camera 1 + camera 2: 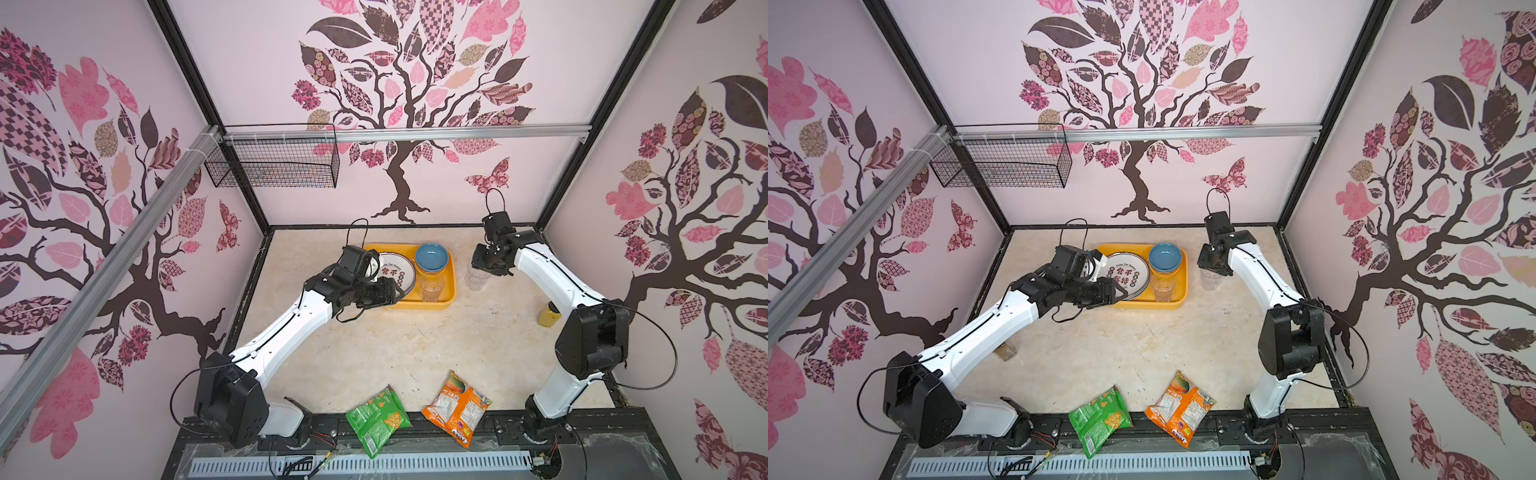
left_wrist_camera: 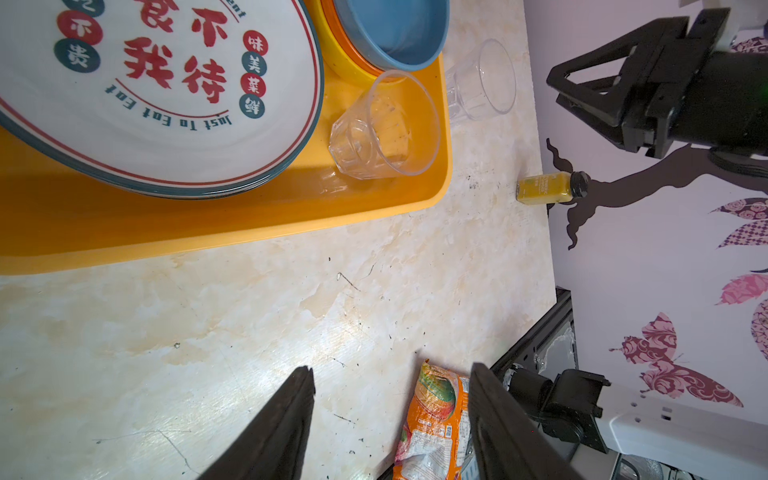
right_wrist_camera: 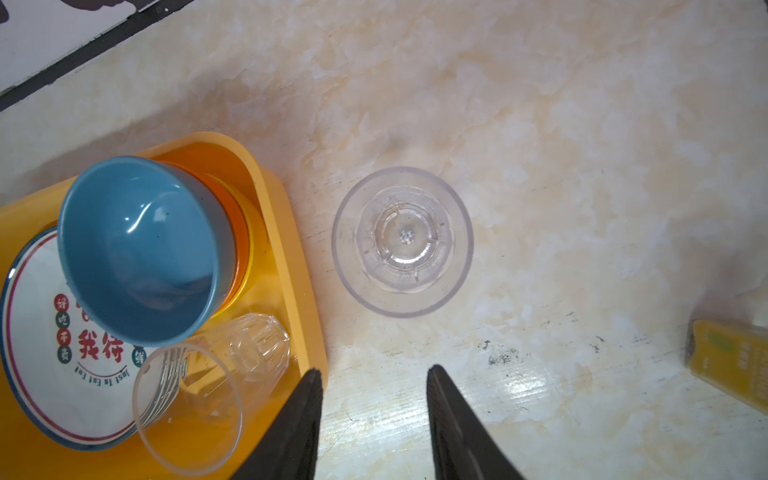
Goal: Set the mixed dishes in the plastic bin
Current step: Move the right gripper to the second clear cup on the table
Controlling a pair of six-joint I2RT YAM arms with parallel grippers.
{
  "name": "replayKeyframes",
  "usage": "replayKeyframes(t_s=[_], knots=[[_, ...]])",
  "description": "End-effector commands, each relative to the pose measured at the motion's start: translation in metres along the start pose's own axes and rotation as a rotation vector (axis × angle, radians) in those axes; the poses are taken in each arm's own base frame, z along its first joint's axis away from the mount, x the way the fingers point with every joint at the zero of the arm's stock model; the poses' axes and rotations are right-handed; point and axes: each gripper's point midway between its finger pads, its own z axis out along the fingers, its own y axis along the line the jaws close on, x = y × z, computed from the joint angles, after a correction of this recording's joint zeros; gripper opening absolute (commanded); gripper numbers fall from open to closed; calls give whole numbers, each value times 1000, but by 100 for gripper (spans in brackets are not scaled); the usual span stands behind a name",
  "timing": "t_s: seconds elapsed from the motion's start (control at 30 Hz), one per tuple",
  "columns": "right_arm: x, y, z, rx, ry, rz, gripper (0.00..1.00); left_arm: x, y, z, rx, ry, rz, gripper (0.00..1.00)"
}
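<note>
Three bowls sit nested in the far right corner of the plastic bin [image 1: 424, 306]. A blue bowl [image 3: 141, 249] is on top, an orange bowl [image 3: 237, 216] is under it, and a yellow bowl [image 2: 334, 62] is lowest. Only the edges of the lower two show. Beside them in the bin lies a white plate [image 2: 166, 104] with red characters. The left wrist view shows more rims beneath it, so it appears to top a stack. A clear cup [image 1: 432, 289] stands upright in the bin's near right corner, just in front of the bowls.

A second cup [image 3: 402, 242] stands upright on the table [image 1: 395, 353], just beside the bin's right wall but apart from it. The right gripper [image 3: 374, 370] hangs over this cup with its jaws parted and nothing between them.

The left gripper [image 2: 392, 368] hovers at the bin's near left edge, its jaws also spread wide and empty.

In a top view, a third cup [image 1: 1007, 351] shows on the table, partly hidden by the left arm. A wire basket [image 1: 274, 166] hangs from the rail on the back wall. I cannot tell what it holds.
</note>
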Motion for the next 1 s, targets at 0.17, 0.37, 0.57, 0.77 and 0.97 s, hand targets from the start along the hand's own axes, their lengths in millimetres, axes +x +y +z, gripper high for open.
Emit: replayKeyframes(t_s=[0.17,0.37,0.57,0.77,0.97], knots=[[-10,-31,5,42,-27,79,46,-10,-30,6,32,-3,80,62],[-8,-42,24,62,-3,105,46,-11,-41,13,53,9,106,62],[-5,-44,44,74,27,108,44,-6,-37,16,43,21,100,62],[-1,-44,59,83,61,108,42,0,-31,18,38,26,83,62],[7,-48,74,102,94,105,35,4,-28,19,34,33,77,62]])
